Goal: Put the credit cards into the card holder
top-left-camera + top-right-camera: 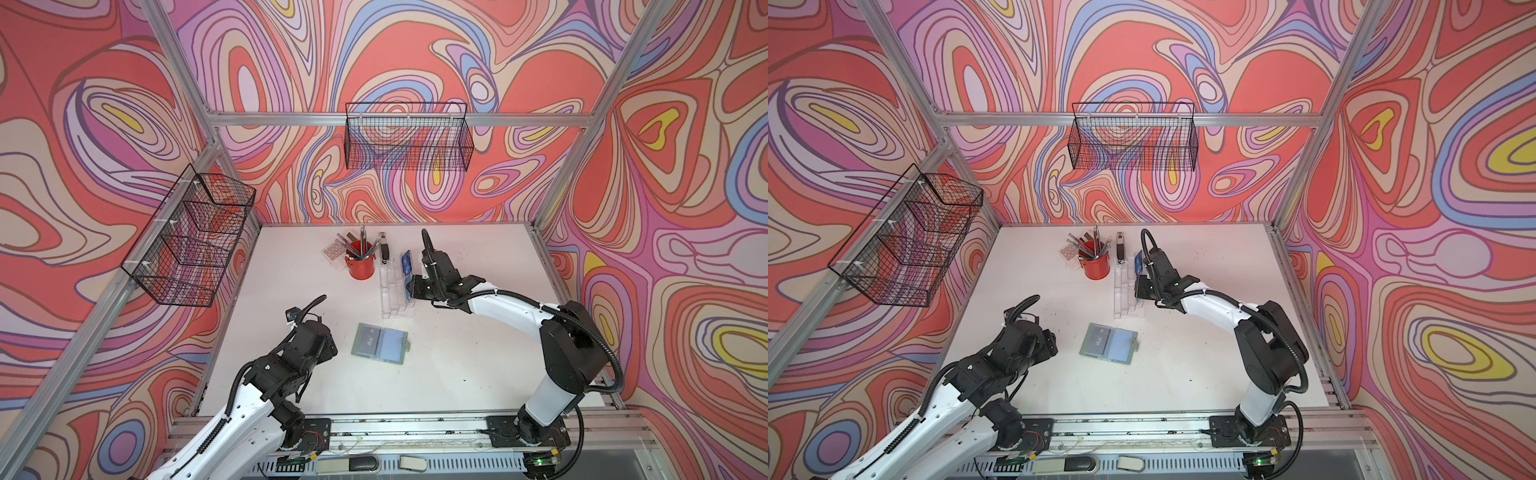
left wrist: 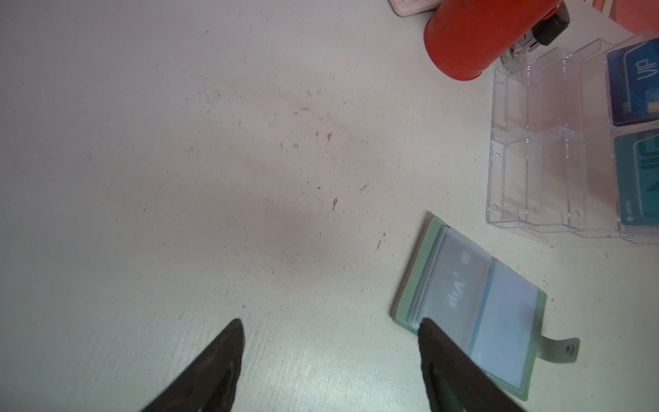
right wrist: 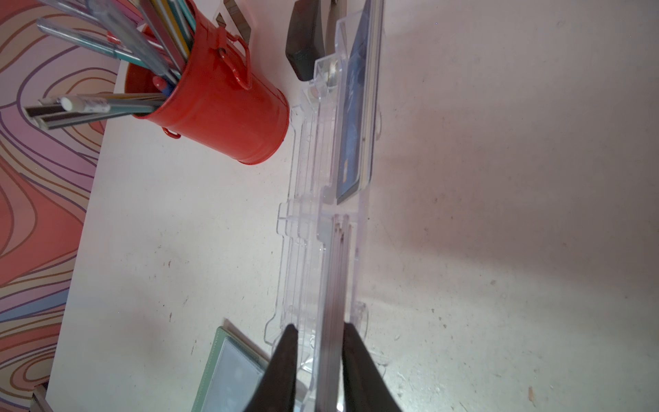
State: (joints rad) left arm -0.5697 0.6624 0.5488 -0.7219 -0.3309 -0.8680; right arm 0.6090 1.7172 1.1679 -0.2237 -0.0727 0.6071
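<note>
At the clear stand (image 3: 303,228), right gripper (image 3: 321,326) straddles the credit cards (image 3: 337,271), jaws narrow, nothing clamped; closing may pinch several or its wall.

Sage-green card holder (image 1: 379,344) opened flat near the middle of the white table (image 1: 457,374), snap strap poking out from its right-hand edge (snap stud facing up). Under the clear left sleeve, a dark grey card (image 1: 368,340) with pale "VIP" lettering; right sleeve pale, contents unreadable. Farther back and apart from the holder, more cards standing on edge in the right-hand row of the clear acrylic stand (image 2: 535,171): blue card (image 2: 634,82) at the far end, teal card (image 2: 638,178) nearer the holder, fronting a tight stack of cards (image 3: 338,267) seen edge-on.
</note>
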